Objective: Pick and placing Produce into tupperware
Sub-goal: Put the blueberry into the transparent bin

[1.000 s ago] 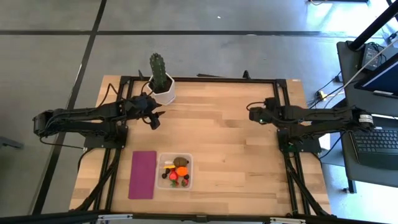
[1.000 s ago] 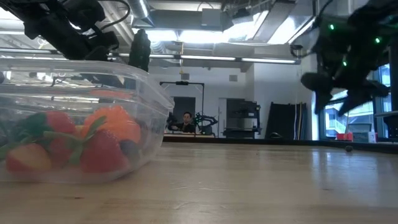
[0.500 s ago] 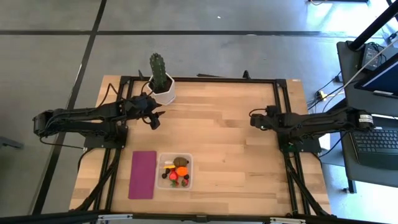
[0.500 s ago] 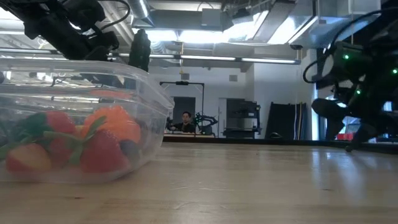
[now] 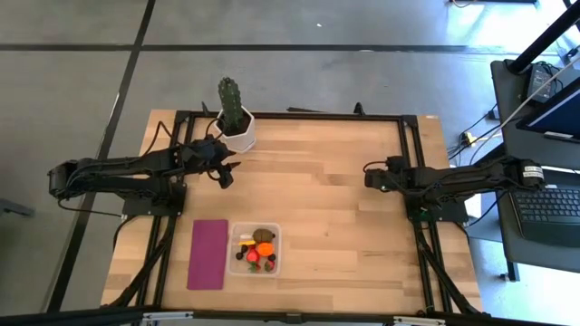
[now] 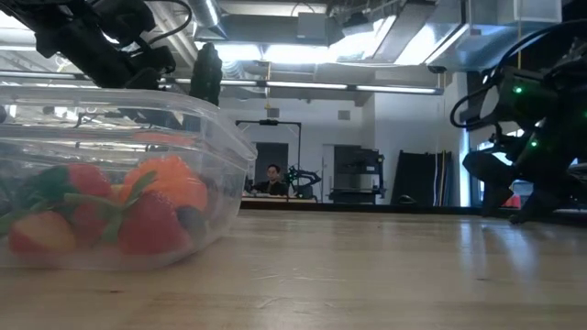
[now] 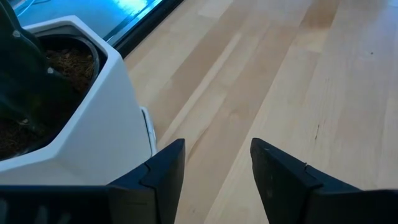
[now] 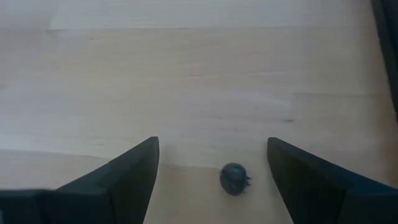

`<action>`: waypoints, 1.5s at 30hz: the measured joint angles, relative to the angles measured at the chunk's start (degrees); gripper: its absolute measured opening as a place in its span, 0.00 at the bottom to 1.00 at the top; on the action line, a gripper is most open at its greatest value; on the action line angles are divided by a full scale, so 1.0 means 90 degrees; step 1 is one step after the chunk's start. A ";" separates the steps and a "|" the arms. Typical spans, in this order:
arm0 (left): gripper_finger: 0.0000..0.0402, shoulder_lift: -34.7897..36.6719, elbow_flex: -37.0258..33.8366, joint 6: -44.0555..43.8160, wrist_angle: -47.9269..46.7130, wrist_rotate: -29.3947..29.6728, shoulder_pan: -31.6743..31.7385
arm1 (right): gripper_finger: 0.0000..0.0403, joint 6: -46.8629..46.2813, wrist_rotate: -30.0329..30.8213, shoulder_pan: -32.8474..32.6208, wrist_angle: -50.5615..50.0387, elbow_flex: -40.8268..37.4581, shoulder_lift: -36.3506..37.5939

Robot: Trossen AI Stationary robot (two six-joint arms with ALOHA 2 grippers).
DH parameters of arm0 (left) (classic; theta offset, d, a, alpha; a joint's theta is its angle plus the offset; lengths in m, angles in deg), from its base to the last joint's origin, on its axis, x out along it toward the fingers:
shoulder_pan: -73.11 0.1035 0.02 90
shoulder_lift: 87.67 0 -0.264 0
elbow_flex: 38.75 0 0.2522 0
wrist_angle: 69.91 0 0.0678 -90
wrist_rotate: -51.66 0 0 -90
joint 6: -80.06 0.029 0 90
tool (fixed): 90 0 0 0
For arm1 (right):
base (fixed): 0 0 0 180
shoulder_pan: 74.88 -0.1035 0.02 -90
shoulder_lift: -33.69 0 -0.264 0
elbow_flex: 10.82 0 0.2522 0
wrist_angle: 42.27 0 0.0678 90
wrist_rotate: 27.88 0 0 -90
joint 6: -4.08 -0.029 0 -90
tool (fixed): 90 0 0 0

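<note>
Right end effector [image 5: 370, 177] now sits lower over the bench [image 5: 335, 217] than a second ago: in the low view it has dropped from high in the frame down near the surface. Its fingers [image 8: 124, 174] are spread wide, holding nothing, with a small dark berry [image 8: 234, 178] lying on the wood between them. Since half a second ago it has barely shifted. Left end effector [image 5: 227, 172] has not moved; it hangs just beside the cactus pot [image 5: 240, 134], fingers [image 7: 165, 171] partly apart, nothing between them. Tub [image 5: 255, 249] stays at the near edge of the bench, next to the magenta sheet [image 5: 207, 254], with strawberries [image 6: 138, 225], an orange [image 6: 170, 183] and a kiwi [image 5: 263, 234] inside.
</note>
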 joint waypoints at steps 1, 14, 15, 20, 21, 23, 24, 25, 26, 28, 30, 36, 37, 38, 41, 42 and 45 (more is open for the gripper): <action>0.44 0.0000 0.0000 -0.0009 0.0000 0.0000 0.0002 | 0.74 0.0072 -0.0033 0.0000 0.0021 0.0000 0.0000; 0.44 0.0000 0.0000 -0.0039 -0.0002 0.0000 0.0002 | 0.69 0.0274 -0.0398 0.0005 0.0034 0.0058 -0.0121; 0.44 0.0000 0.0000 -0.0040 -0.0002 -0.0002 -0.0001 | 0.68 0.0275 -0.0417 0.0005 0.0024 0.0061 -0.0125; 0.44 0.0000 0.0000 -0.0045 -0.0002 -0.0002 0.0000 | 0.57 0.0274 -0.0504 0.0005 -0.0049 0.0066 -0.0135; 0.44 0.0000 0.0000 -0.0045 -0.0002 -0.0002 -0.0001 | 0.55 0.0272 -0.0524 0.0005 -0.0072 0.0068 -0.0135; 0.44 0.0000 0.0000 -0.0045 -0.0002 -0.0002 0.0002 | 0.51 0.0271 -0.0573 0.0005 -0.0108 0.0070 -0.0132; 0.44 0.0000 0.0000 -0.0045 -0.0002 -0.0002 -0.0001 | 0.50 0.0271 -0.0598 0.0005 -0.0124 0.0070 -0.0132; 0.44 0.0000 0.0000 -0.0045 -0.0002 -0.0002 -0.0001 | 0.49 0.0270 -0.0631 0.0005 -0.0132 0.0070 -0.0132; 0.44 0.0000 0.0000 -0.0045 -0.0002 -0.0002 -0.0001 | 0.47 0.0269 -0.0668 0.0005 -0.0134 0.0070 -0.0132; 0.44 0.0000 0.0000 -0.0045 -0.0002 -0.0002 -0.0001 | 0.46 0.0267 -0.0748 0.0005 -0.0133 0.0073 -0.0132; 0.44 0.0000 0.0000 -0.0045 -0.0002 -0.0002 0.0000 | 0.44 0.0267 -0.0831 0.0005 -0.0129 0.0073 -0.0130; 0.44 0.0000 0.0000 -0.0043 -0.0002 -0.0002 0.0002 | 0.43 0.0262 -0.0969 0.0002 -0.0097 0.0078 -0.0130; 0.44 0.0000 0.0000 -0.0043 -0.0002 -0.0002 -0.0001 | 0.43 0.0258 -0.0974 0.0000 -0.0098 0.0078 -0.0130; 0.44 0.0000 0.0000 -0.0043 -0.0002 -0.0002 0.0000 | 0.43 0.0249 -0.0976 -0.0002 -0.0103 0.0078 -0.0130; 0.44 0.0000 0.0000 -0.0043 -0.0002 -0.0002 0.0001 | 0.43 0.0170 -0.0980 -0.0002 -0.0150 0.0078 -0.0130; 0.44 0.0000 0.0000 -0.0043 -0.0002 -0.0002 -0.0001 | 0.43 0.0116 -0.0980 -0.0002 -0.0159 0.0078 -0.0130; 0.44 0.0000 0.0000 -0.0043 -0.0002 -0.0002 0.0001 | 0.43 0.0099 -0.0983 -0.0004 -0.0187 0.0078 -0.0130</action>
